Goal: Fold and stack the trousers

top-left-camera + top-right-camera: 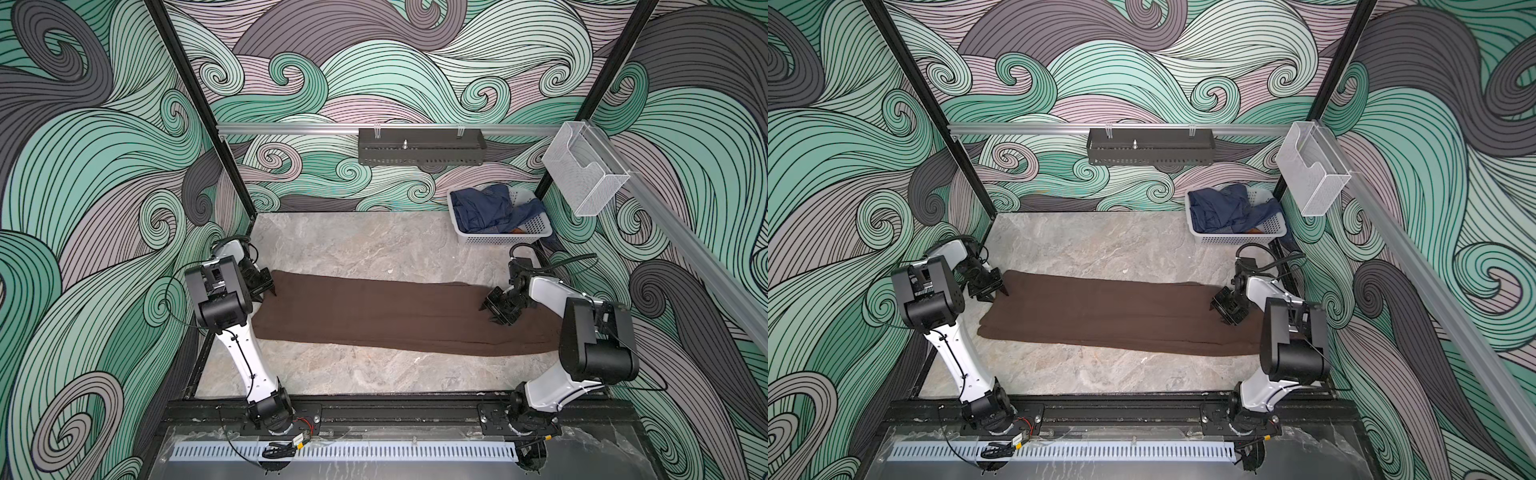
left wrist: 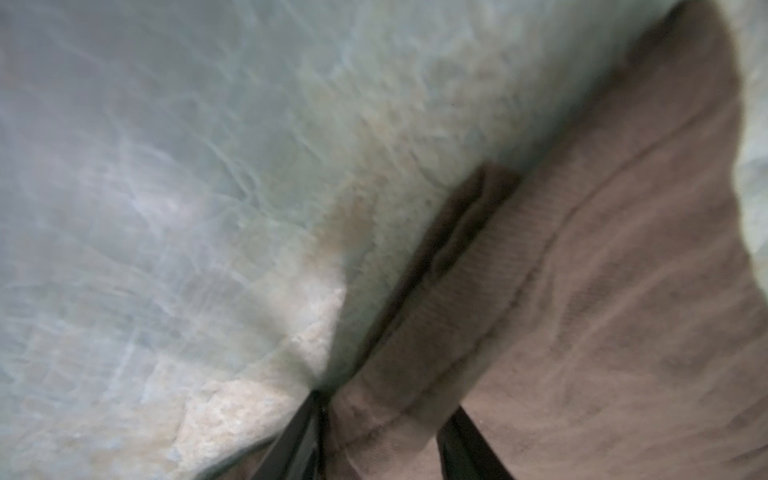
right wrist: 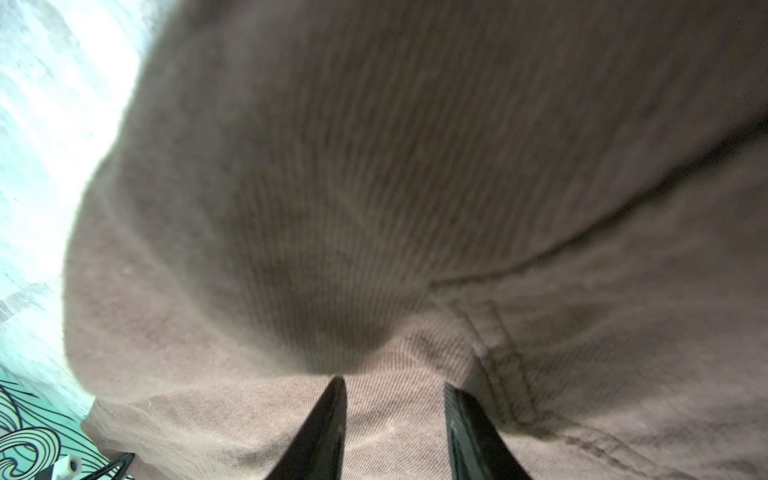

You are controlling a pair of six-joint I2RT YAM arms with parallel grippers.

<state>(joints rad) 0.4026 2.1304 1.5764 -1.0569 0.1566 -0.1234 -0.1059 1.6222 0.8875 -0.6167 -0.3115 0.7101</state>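
Fingers (image 2: 299, 440) of my left gripper (image 2: 386, 403) stood half apart astride the trousers' (image 1: 374, 316) far-left edge, my right gripper (image 3: 395, 384) half apart on the cloth at the right end; whether either gripped I could not tell. The trousers lay flat, spanning the table (image 1: 353, 245). A shallow pinch could have lifted one layer and skewed the fold. Open room lay far and near; the basket (image 1: 498, 239) crowded the far-right corner.

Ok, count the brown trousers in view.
1: the brown trousers lie lengthwise across the table. The basket holds navy denim; more may be hidden beneath.
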